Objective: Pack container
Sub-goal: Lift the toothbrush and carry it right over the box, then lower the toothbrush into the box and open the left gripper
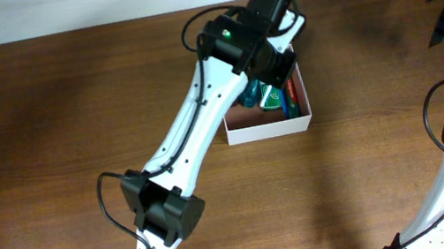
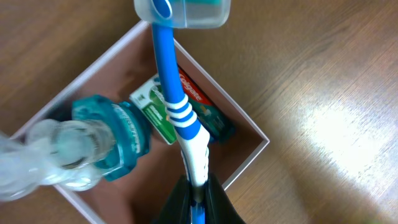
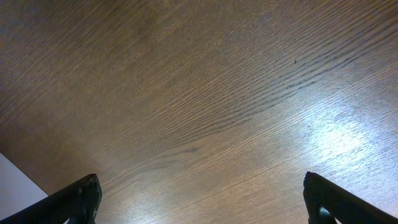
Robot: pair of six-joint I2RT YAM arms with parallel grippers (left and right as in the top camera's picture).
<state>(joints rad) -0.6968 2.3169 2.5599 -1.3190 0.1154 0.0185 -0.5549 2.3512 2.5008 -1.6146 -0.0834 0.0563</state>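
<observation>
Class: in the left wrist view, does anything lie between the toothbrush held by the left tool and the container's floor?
Yes. A green packet and a red tube lie under the toothbrush; a teal-capped bottle lies beside them in the container.

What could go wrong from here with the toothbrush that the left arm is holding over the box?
The left pincer grips the toothbrush near its middle, so it may pivot or slip. Its capped head seems to reach past the far corner of the container; released so, it might rest on the rim. The bottle and green pack already crowd the floor, so the brush may land on them.
</observation>
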